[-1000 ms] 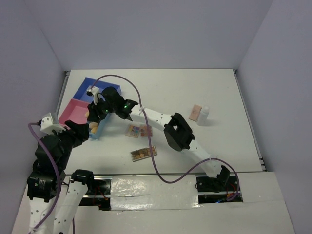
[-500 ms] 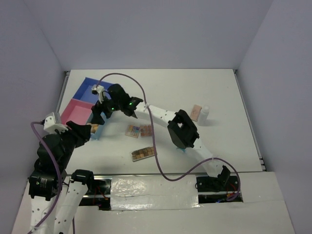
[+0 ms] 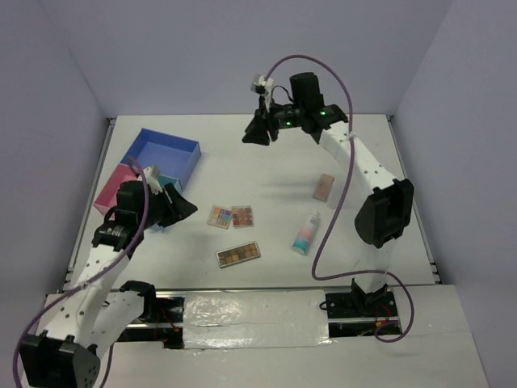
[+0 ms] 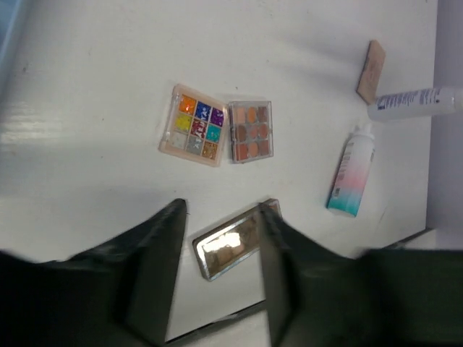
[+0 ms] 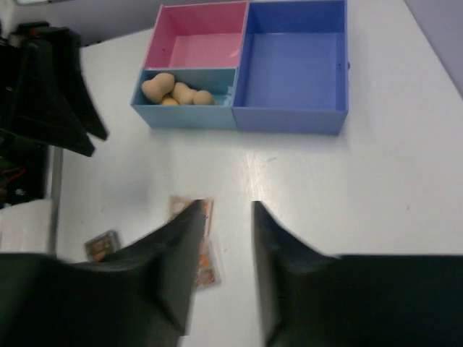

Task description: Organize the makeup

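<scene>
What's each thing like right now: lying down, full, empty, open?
Sponges, inside teal compartment.
Pink compartment, empty.
Blue compartment, empty.
Palettes, flat on table.
Compact, lying flat.
Tube, lying down.
White bottle, standing upright.
Left gripper, open, empty.
Right gripper, open, empty.

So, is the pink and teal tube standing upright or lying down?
Lying down: the tube rests on its side on the table, full length visible from above.
</scene>
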